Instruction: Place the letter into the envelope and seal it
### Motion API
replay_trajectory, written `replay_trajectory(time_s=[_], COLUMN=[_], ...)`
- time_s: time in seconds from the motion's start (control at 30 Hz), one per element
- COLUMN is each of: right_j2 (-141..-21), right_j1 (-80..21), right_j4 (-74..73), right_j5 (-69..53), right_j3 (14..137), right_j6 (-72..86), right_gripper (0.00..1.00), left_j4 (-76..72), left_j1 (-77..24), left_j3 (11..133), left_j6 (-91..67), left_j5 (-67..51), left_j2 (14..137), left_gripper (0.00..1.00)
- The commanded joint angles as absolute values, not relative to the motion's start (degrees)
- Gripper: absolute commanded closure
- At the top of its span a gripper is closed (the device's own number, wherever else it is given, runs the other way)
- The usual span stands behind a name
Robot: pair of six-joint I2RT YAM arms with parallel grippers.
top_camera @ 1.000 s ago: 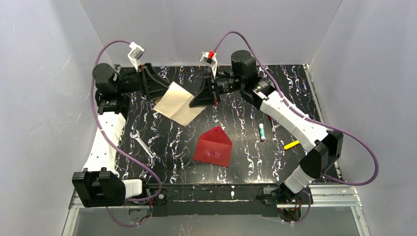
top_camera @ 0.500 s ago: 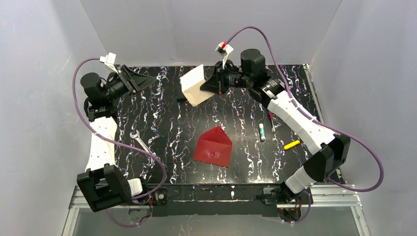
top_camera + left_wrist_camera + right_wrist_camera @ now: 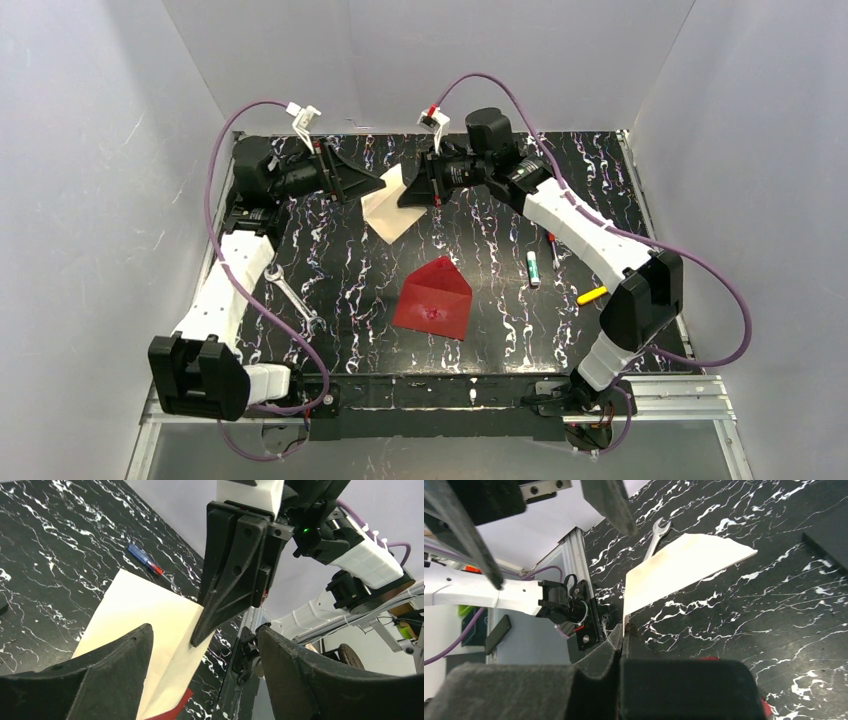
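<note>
The cream letter (image 3: 388, 205) hangs folded above the far middle of the table. My right gripper (image 3: 411, 194) is shut on its edge; in the right wrist view the sheet (image 3: 674, 570) rises from the pinched jaws (image 3: 624, 628). My left gripper (image 3: 372, 183) is open right beside the letter, on its left. In the left wrist view the letter (image 3: 145, 620) lies by the left finger (image 3: 115, 675), with the right gripper's fingers (image 3: 235, 575) clamped on the sheet between my jaws. The red envelope (image 3: 433, 298) lies flat mid-table, flap pointing away, apart from both grippers.
A wrench (image 3: 293, 297) lies at the left, also in the right wrist view (image 3: 655, 535). A glue stick (image 3: 533, 269), a small screwdriver (image 3: 552, 247) and a yellow marker (image 3: 592, 295) lie at the right. A black block (image 3: 829, 535) sits on the table beyond the letter.
My left gripper let go of the letter, swung away left, and has come back open beside it. My right gripper kept the letter, now folded, and moved it lower.
</note>
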State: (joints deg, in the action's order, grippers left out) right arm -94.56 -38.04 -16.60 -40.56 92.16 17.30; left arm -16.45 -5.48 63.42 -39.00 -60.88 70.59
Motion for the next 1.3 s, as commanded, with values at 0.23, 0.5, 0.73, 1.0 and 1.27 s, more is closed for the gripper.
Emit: replay_trajectory(time_s=[0.23,0.5,0.73,1.0,1.27], right_j2=[-95.17,-96.1,-95.92,-94.55,-94.8], right_j1=[-38.14,-38.06,-37.38,-37.18,-35.53], right_j4=[-13.58,-13.8,-14.85,-15.73,-16.12], right_j5=[-52.04,-51.19,-50.67,-53.39,-55.61], right_j3=[97.67,99.08,99.46,99.23,101.83], right_j6=[19.86,21.45,20.1,17.05,16.92], right_gripper=[0.99,0.99,0.99,0.99,0.99], left_j4=[-16.61,-16.61,-16.69,-16.61,-16.7], left_j1=[-8.08,-8.26,-8.19,-8.26,-8.35], left_j3=[63.43,63.31,62.65,63.91,64.76], left_j6=[-37.29,-37.73,-40.15,-41.12,-41.44], left_j5=[-70.12,-71.39,-74.67,-79.58,-81.41], left_j2=[76.91,75.34,74.84,74.44,74.74], left_gripper=[0.47,0.7,0.57,0.53,0.66])
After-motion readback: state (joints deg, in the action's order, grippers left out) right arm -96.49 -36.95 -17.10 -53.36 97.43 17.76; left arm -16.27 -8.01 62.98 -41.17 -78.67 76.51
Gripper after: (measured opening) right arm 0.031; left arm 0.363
